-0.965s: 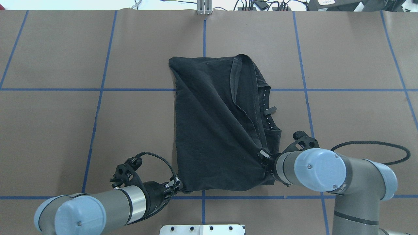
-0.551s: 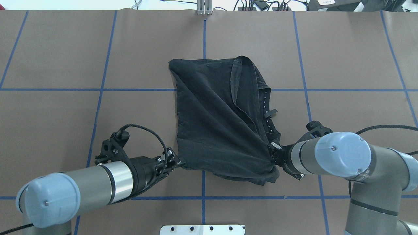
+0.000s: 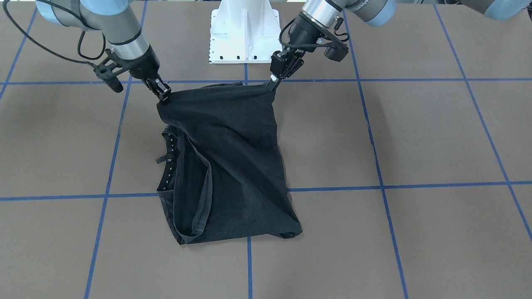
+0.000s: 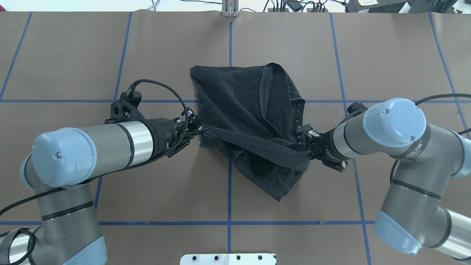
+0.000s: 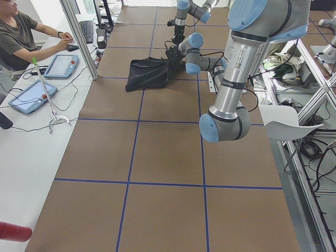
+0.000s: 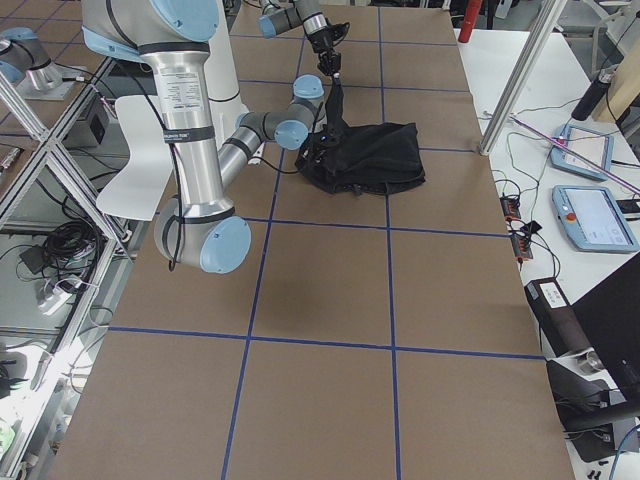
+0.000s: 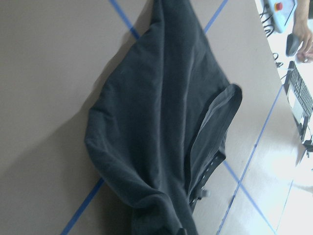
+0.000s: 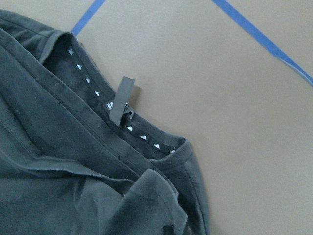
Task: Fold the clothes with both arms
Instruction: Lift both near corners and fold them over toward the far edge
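Jaws of the left gripper (image 4: 199, 129) and the right gripper (image 4: 305, 149) were each pinched shut on a corner of the black T-shirt (image 4: 250, 106), holding its edge nearest the white base (image 3: 245, 29) taut above the table (image 4: 73, 55). Its half farther from the base lay flat, the white-dotted neckband (image 8: 142, 137) on the right gripper's side. The left arm (image 4: 110, 141) and right arm (image 4: 393, 125) flanked the T-shirt.

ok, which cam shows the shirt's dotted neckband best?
Right wrist-mounted: the neckband runs across the frame close up, white dots and hanging loop sharp. Front-facing and overhead show it small at the edge of the T-shirt; left wrist catches a sliver; side views are too distant.
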Action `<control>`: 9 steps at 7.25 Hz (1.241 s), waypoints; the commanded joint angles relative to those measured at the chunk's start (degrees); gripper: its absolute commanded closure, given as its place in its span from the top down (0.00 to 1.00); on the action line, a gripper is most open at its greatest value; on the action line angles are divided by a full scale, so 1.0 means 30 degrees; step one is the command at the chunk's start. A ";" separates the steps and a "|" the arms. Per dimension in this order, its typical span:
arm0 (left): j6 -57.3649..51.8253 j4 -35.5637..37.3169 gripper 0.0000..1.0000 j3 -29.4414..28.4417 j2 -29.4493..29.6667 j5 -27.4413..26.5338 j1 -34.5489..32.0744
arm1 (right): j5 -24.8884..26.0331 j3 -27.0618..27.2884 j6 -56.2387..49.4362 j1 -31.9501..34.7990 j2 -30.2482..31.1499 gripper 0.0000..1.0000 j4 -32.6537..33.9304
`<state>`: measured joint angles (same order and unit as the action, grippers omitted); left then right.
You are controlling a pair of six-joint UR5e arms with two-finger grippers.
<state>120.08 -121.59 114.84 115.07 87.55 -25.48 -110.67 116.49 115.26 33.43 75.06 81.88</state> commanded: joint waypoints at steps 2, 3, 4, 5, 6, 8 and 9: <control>-0.0183 0.0218 0.00 -0.4684 0.3817 0.0869 -0.3153 | -0.3441 -0.6513 -0.2905 0.4017 -0.5161 0.00 -0.0018; -0.1402 -0.0102 0.00 -0.7258 0.4875 0.1253 -0.4531 | -0.4147 -1.0925 -0.4625 0.5104 -0.8377 0.00 -0.0106; -0.2458 -0.0975 0.00 -1.0155 0.5552 0.1228 -0.5531 | -0.4329 -1.6218 -0.7426 0.6130 -1.1716 0.00 -0.0222; -0.2701 -0.3710 0.00 -1.3636 0.6023 0.1141 -0.5976 | -0.4185 -2.0622 -1.0094 0.6343 -1.3953 0.00 -0.0717; -0.2964 -0.5246 0.28 -1.6252 0.6695 0.1024 -0.6125 | -0.4097 -2.3885 -1.0410 0.6664 -1.5339 0.24 -0.2897; -0.4226 -0.5525 1.00 -1.6981 0.7345 0.0818 -0.6361 | -0.3920 -2.5529 -1.0385 0.6551 -1.5878 1.00 -0.5290; -0.4198 -0.5554 1.00 -1.6952 0.7375 0.0818 -0.6390 | -0.3920 -2.5530 -1.0384 0.6579 -1.5967 1.00 -0.5379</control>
<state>107.99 -137.81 64.66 136.67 90.11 -44.43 -122.51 41.18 84.24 53.10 28.01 67.24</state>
